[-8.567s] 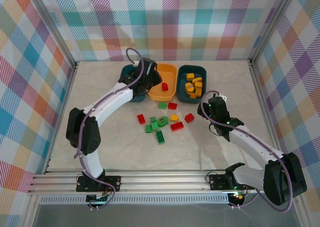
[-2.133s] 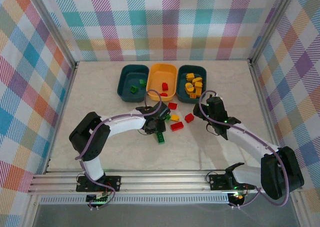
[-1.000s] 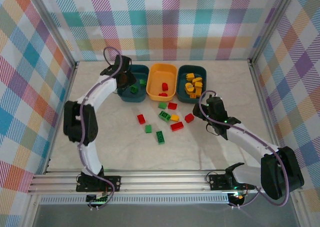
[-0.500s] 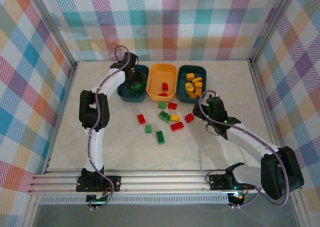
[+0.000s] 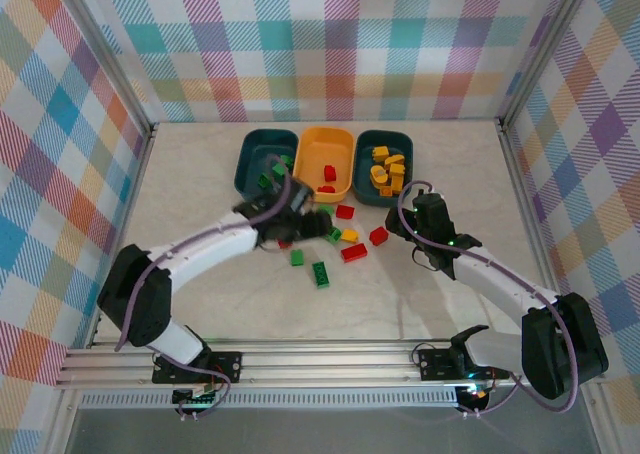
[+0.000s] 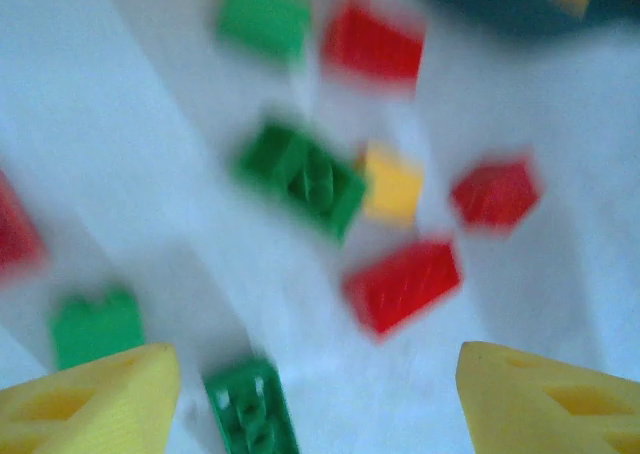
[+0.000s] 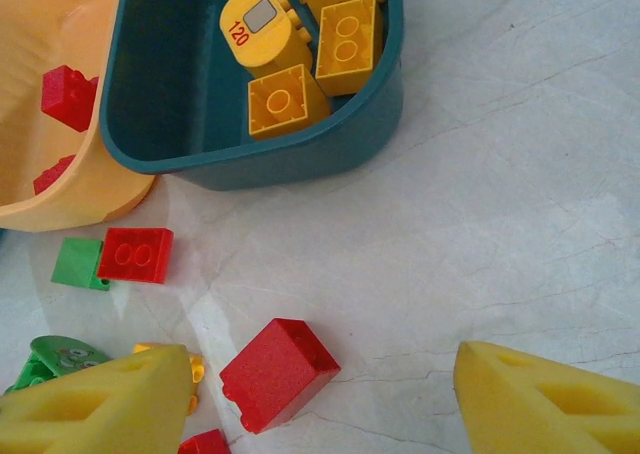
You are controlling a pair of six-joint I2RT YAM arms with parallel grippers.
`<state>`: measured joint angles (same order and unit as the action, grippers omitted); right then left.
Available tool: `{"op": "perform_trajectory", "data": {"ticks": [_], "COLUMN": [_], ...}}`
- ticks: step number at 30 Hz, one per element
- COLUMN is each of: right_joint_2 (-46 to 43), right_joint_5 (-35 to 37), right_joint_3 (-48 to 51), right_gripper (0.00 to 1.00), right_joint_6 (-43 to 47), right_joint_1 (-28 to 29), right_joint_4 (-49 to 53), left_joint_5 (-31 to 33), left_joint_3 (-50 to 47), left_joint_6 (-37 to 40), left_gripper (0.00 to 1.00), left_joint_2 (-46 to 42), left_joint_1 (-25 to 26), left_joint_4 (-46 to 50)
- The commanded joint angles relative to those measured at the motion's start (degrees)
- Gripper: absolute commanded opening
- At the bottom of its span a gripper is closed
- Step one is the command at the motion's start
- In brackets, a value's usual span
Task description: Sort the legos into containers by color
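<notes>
The yellow-orange tub [image 5: 320,146] sits in the middle of a row of three tubs at the far side of the table [image 5: 200,274]. It has two red bricks [image 5: 327,173] in it. Right beside it on the left is the left teal tub [image 5: 250,162], with a few green bricks [image 5: 266,180] inside. Right beside it on the right is the right teal tub [image 5: 366,179], which holds a heap of yellow bricks [image 5: 385,166]. On the table, just on the near side of the yellow-orange tub, lie the loose bricks [image 5: 353,252]. Some are red, some are green and one is yellow, and they are near each other but not stacked. The left hand [image 5: 308,224] is over these loose bricks, on the near side of the yellow-orange tub and a little to its left. Its two yellow fingers [image 6: 90,399] are wide apart, so the hand is open and holds nothing. The picture from its wrist is blurry, but red, green and yellow bricks can be seen on the table under it. The right hand [image 5: 402,224] is on the near side of the yellow-orange tub too, but off to the right, close to the near end of the right teal tub. Its fingers [image 7: 95,404] are also wide apart with nothing between them. A chunky red brick [image 7: 278,372] lies on the table just past them.
</notes>
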<state>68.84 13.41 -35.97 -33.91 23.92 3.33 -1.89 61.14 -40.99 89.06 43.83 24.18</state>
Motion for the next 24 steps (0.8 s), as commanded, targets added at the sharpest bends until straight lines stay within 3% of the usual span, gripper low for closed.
{"op": "perform_trajectory", "data": {"ticks": [1,6,18,21,24], "right_joint_2": [1.22,2.66,0.68,0.50,0.31], "right_joint_5": [1.59,0.87,0.43,0.32,0.65], "right_joint_3": [0.37,-0.32,0.06,0.18,0.27], "right_gripper": [0.70,0.70,0.70,0.70,0.70], "right_joint_6": [-0.19,-0.23,-0.45,-0.46,-0.35], "right_joint_1": [-0.01,-0.01,-0.02,-0.02,-0.02], "right_joint_4": [-1.74,-1.40,-1.09,-1.11,-0.91], "left_joint_5": [4.17,10.80,10.81,11.27,12.32], "left_joint_3": [-2.15,1.89,1.70,2.86,4.26], "left_joint_6": [-9.29,-12.09,-13.12,-11.88,-10.27], "left_gripper": [0.73,0.73,0.62,0.53,0.36], "left_joint_2": [1.94,5.81,13.74,15.36,15.59], "left_joint_1": [5.61,10.75,11.19,11.19,11.19], "left_joint_4": [-1.18,6.63,6.35,6.43,7.08]}}
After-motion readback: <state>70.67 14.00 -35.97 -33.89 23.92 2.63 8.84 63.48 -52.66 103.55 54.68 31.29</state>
